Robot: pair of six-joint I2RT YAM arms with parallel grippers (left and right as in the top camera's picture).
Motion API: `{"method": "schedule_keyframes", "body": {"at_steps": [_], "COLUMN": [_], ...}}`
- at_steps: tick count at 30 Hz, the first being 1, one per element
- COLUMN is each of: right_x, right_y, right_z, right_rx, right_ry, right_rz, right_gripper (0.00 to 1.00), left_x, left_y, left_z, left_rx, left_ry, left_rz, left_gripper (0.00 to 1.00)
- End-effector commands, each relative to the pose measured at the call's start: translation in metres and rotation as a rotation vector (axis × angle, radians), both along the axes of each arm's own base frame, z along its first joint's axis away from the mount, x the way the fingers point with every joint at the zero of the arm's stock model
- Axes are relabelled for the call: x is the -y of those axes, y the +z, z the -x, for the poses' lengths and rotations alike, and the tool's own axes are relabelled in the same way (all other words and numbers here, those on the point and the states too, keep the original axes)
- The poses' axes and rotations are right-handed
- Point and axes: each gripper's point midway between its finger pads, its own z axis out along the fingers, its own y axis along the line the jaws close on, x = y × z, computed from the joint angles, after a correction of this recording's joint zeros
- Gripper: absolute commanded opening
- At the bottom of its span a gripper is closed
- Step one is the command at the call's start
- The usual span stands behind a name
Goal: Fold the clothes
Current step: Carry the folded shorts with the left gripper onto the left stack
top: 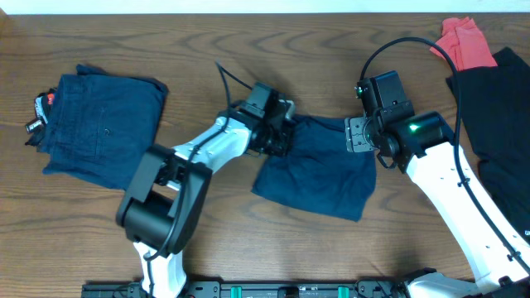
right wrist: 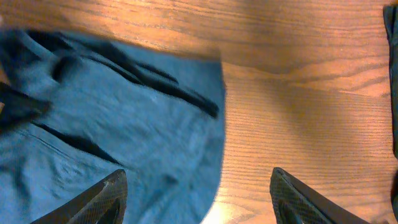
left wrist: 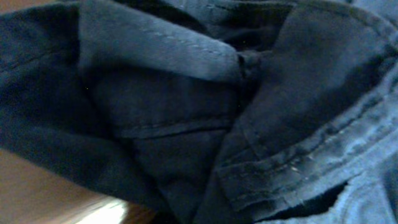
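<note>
Navy shorts (top: 315,170) lie mid-bench (top: 248,50), their upper edge running between the 2 arms. The left tool (top: 277,132) sits at the left corner, its grip hidden by cloth. The right tool (top: 358,135) hangs spread wide over the right edge. A folded pair (top: 99,124) lies well left.

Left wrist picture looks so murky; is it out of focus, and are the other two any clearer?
Left wrist view: too close to the navy shorts, so it is dim and soft, with a glare patch on the table at the bottom. Right wrist view: warm light on the table, fabric slightly blurred. Overhead view: even light, sharpest of the three.
</note>
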Motion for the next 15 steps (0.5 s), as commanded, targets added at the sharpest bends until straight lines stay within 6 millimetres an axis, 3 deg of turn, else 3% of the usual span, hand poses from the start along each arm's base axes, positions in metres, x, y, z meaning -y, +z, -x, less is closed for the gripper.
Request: {"method": "schedule_keyframes", "body": {"at_steps": [1, 3, 6, 9, 12, 15], "right_x": [0.007, 0.007, 0.008, 0.01, 0.01, 0.01], "right_y": [0.004, 0.003, 0.003, 0.003, 0.003, 0.003], "right_z": [-0.001, -0.001, 0.0, 0.0, 0.0, 0.0], "right_rx": [0.01, 0.008, 0.006, 0.006, 0.006, 0.008], "right_ry": [-0.015, -0.015, -0.017, -0.021, -0.021, -0.021], "right_rz": [0.017, 0.017, 0.023, 0.033, 0.032, 0.032], "right_gripper": [0.72, 0.72, 0.72, 0.72, 0.72, 0.72], "left_x": [-0.036, -0.065, -0.124, -0.194, -0.261, -0.321], "left_y": [0.053, 0.083, 0.13, 0.17, 0.192, 0.192], "left_z": [-0.035, -0.052, -0.074, -0.086, -0.087, -0.082], "left_rx": [0.128, 0.195, 0.306, 0.416, 0.471, 0.47], "left_ry": [0.131, 0.228, 0.403, 0.577, 0.736, 0.874], "left_rz": [0.025, 0.034, 0.031, 0.006, -0.016, -0.05], "left_gripper": [0.06, 0.06, 0.06, 0.06, 0.06, 0.06]}}
